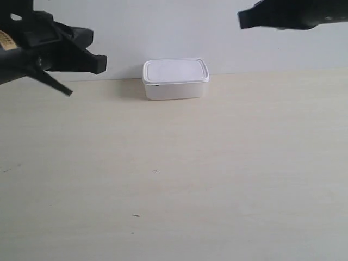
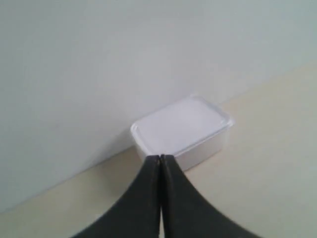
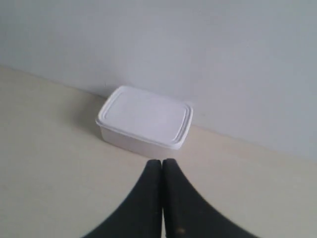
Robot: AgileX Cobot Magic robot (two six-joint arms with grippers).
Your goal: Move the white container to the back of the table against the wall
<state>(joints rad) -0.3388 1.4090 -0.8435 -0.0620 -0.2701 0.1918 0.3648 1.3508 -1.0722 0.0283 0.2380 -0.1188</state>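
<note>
The white container (image 1: 175,79) stands lid-on at the far edge of the table (image 1: 228,163), its back side at the wall (image 1: 125,32). In the left wrist view my left gripper (image 2: 161,157) is shut and empty, its tips held short of the white container (image 2: 181,131). My right gripper (image 3: 162,161) is also shut with nothing in it, a short way off the white container (image 3: 144,118). The arm at the exterior view's left (image 1: 54,51) and the arm at the exterior view's right (image 1: 288,13) hang above the table on either side of the box, touching nothing.
A few tiny dark specks (image 1: 156,171) mark the pale tabletop. The wall (image 3: 198,59) runs along the table's whole back edge.
</note>
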